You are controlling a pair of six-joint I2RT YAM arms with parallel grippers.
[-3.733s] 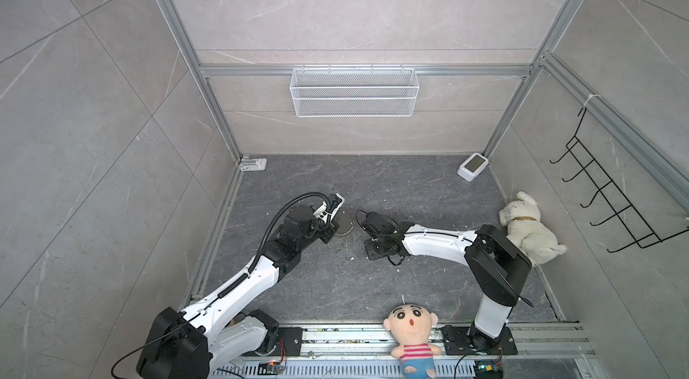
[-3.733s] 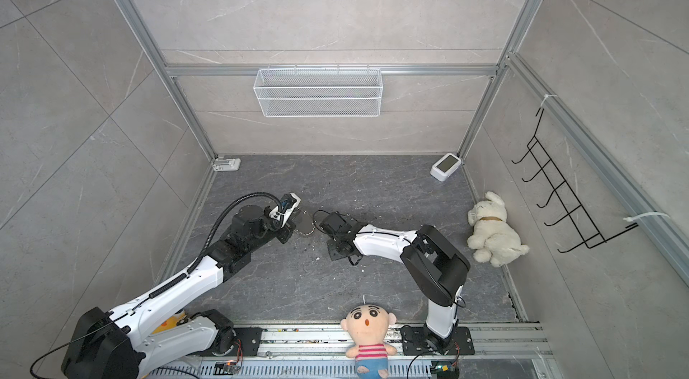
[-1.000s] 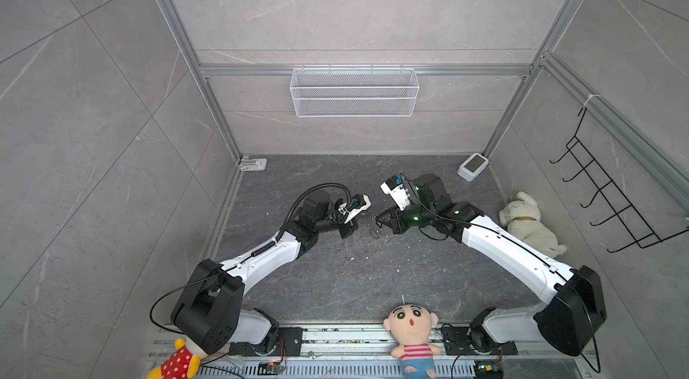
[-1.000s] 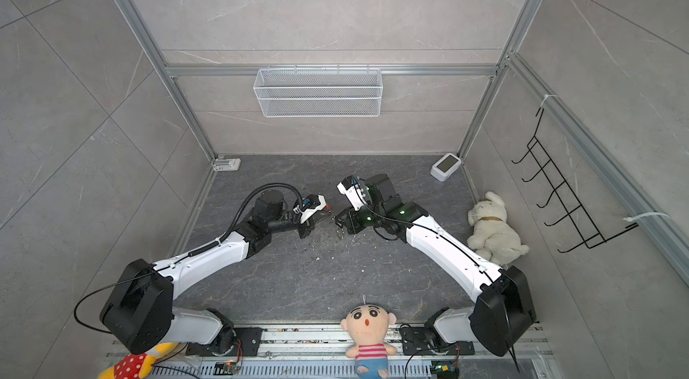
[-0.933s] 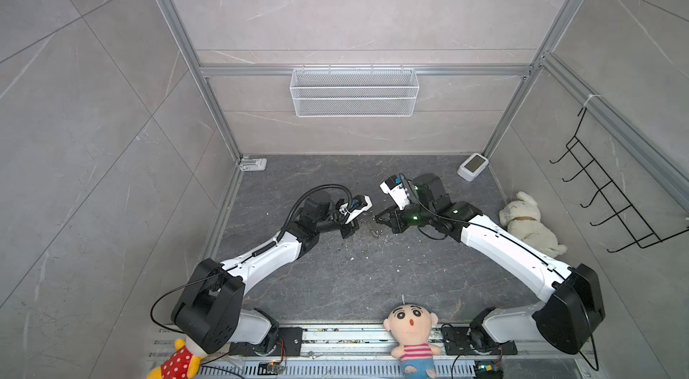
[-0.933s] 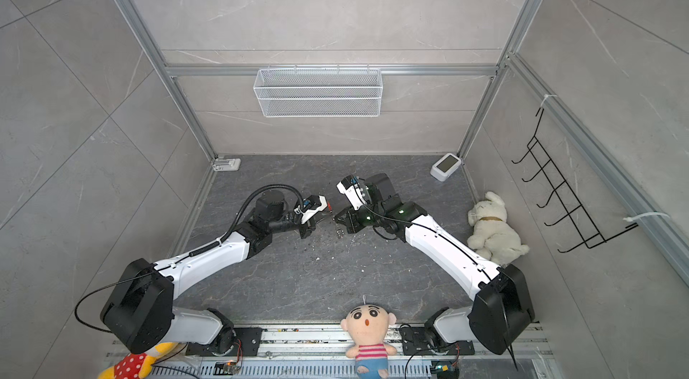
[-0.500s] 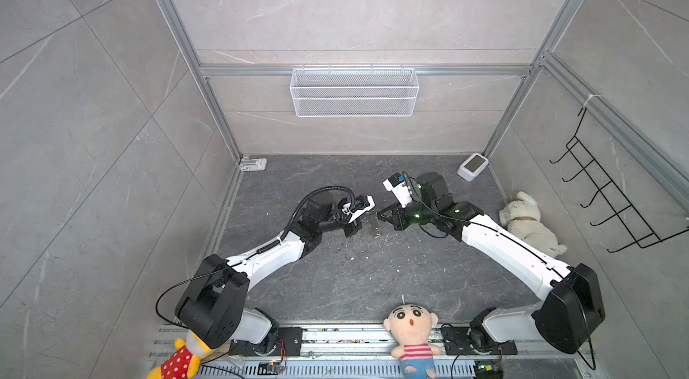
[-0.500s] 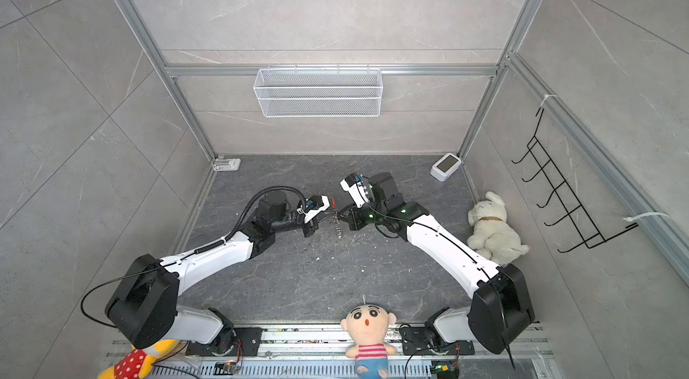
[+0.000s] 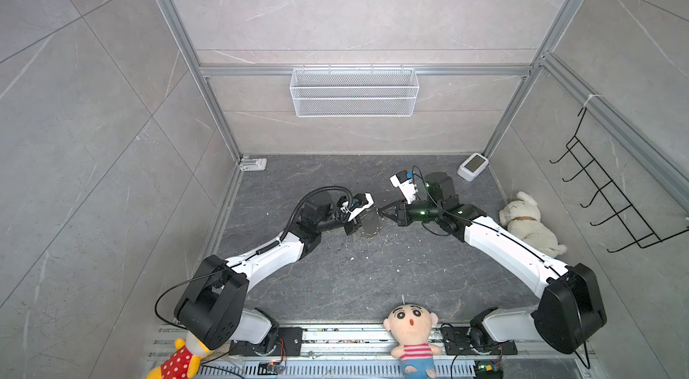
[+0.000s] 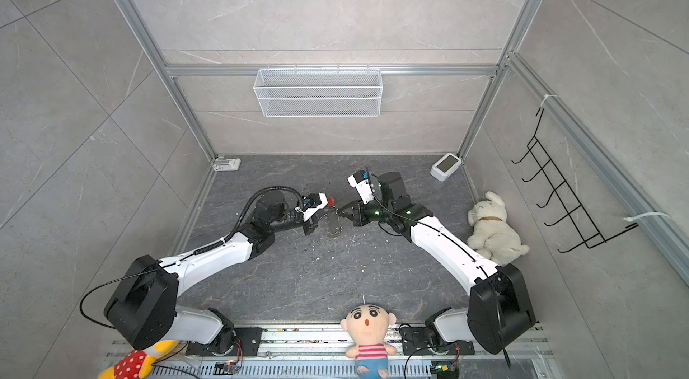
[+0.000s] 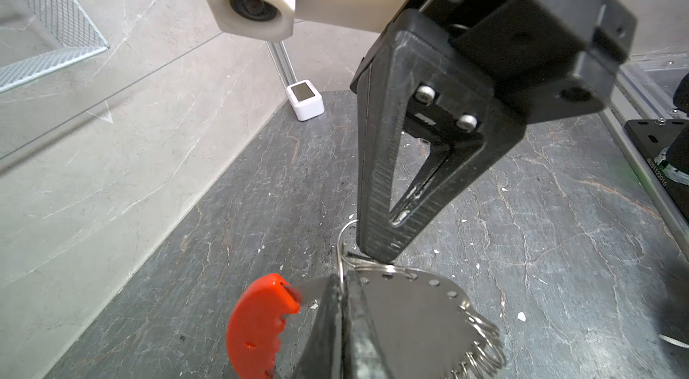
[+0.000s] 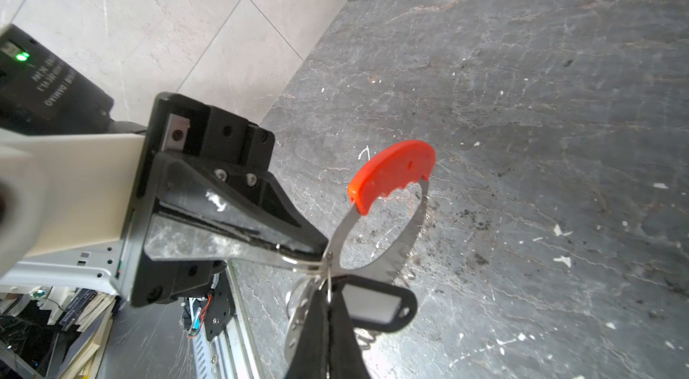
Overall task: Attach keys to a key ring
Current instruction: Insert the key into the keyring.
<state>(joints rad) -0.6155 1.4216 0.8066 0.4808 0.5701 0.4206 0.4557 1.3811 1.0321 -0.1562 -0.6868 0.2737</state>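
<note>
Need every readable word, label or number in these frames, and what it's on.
"DAMIAO": white print, upside down, on the black housing with the green light, right wrist view.
Second line of print on that housing: too blurred to read.
White code on the dark rail edge, left wrist view: too small to read.
key tag: pale window is blank.

Showing smooth red plastic on the grip of the key ring [image 12: 391,172], and satin brushed metal on its band, fringed with shiny wire rings. Showing matt black plastic around a pale insert on the key fob [image 12: 376,306]. Showing scuffed, finely ribbed matt black plastic on the left gripper [image 12: 318,251], and dull, veined, stone-look grey on the bench [image 12: 559,97].
</note>
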